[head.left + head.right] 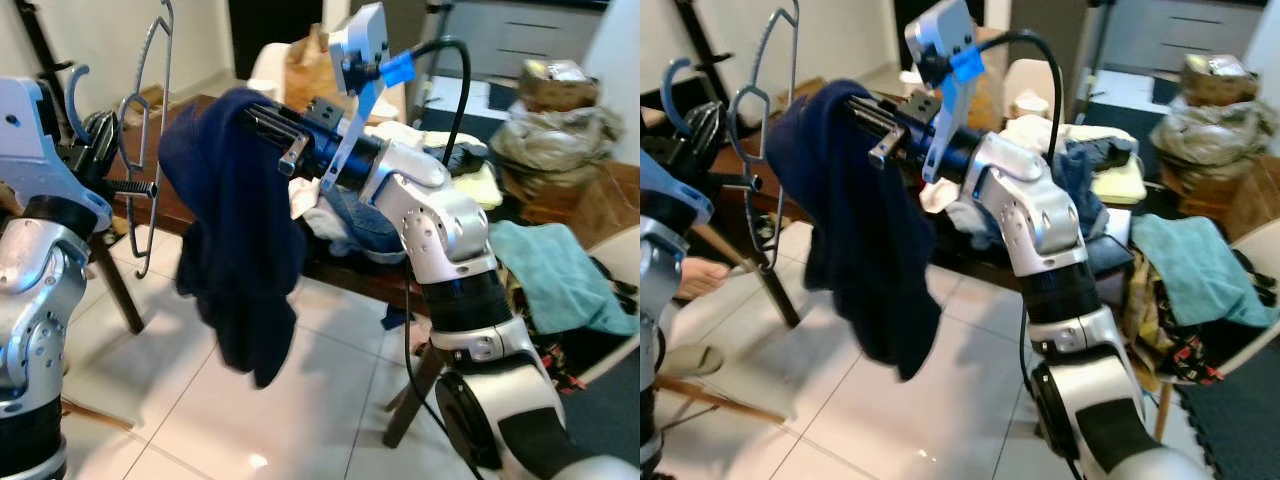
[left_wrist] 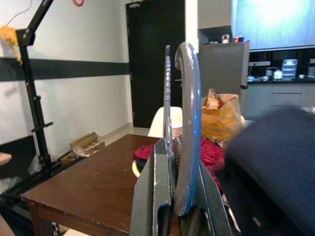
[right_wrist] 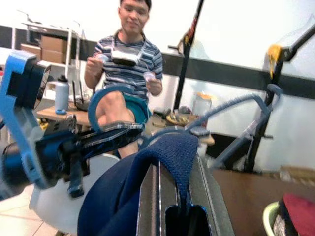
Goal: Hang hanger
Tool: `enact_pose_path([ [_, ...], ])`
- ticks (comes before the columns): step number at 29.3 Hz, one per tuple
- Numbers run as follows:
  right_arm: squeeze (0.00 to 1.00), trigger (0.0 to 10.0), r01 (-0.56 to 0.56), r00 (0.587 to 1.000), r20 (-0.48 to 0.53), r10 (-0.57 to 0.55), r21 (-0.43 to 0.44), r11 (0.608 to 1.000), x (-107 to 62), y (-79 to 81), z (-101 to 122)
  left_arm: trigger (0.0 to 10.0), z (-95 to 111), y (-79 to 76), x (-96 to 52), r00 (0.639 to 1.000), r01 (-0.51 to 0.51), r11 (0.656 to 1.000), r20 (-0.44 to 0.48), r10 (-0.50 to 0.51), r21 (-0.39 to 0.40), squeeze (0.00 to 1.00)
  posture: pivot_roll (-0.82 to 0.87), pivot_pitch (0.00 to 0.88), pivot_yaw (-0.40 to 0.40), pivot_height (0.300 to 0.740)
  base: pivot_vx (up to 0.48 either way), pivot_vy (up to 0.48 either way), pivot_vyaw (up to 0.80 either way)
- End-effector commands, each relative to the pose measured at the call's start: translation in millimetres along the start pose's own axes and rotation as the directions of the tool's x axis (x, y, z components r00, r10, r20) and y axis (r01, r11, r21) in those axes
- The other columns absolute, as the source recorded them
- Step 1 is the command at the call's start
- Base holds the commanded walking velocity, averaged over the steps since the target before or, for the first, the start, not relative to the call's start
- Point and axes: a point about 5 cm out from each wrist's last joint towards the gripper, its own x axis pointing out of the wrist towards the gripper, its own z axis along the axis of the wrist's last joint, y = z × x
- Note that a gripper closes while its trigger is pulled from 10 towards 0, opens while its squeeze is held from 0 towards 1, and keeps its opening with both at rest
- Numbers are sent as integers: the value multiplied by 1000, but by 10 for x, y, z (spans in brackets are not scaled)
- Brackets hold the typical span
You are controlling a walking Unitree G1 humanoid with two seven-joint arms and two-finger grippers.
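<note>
My left gripper (image 1: 108,148) is shut on a grey-blue hanger (image 1: 163,90), held upright at the left over the table's end. Along the fingers, the hanger's bar (image 2: 188,123) stands clamped between the black pads (image 2: 153,182). My right gripper (image 1: 262,122) reaches in from the right, level with the hanger, and is shut on a dark navy garment (image 1: 240,250). The cloth drapes over the fingers and hangs down toward the floor. In the right wrist view the navy fabric (image 3: 172,147) sits pinched in the jaws, with the left gripper (image 3: 110,135) and hanger hook close ahead.
A brown wooden table (image 1: 168,208) stands behind, with a pile of clothes (image 1: 350,215) on it. A teal towel (image 1: 560,270) lies over a chair at the right. A black stand (image 2: 34,98) rises by the wall. A seated person (image 3: 129,54) holds controllers nearby.
</note>
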Motion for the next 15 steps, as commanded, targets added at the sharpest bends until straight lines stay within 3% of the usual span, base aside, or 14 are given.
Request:
enact_pose_path([
  [1,0,10000,39,997,67,-37,-33,999,8,-59,155,10000,51,-60,19,1000,17,1000,15,-17,-2,0,37,0,-41,736,0,0,0],
  [2,0,10000,94,992,85,-91,-29,995,30,-137,216,10000,71,-89,38,1000,24,1000,19,-24,-5,0,37,0,-44,736,0,0,0],
  [5,0,10000,94,992,85,-91,-29,995,30,-137,216,10000,71,-89,38,1000,24,1000,19,-24,-5,0,37,0,-44,736,0,0,0],
  [6,0,10000,139,989,44,-138,-15,990,73,-194,188,10000,67,-126,47,1000,27,1000,16,-26,-14,0,39,0,-47,736,0,0,-788],
  [10,0,10000,130,991,-5,-130,9,991,84,-176,106,10000,46,-145,36,1000,25,1000,8,-25,-19,0,41,0,-47,736,0,0,-788],
  [15,0,10000,127,992,-14,-127,20,992,79,-169,85,10000,37,-157,32,1000,26,999,4,-26,-22,0,39,0,-45,736,0,0,-788],
])
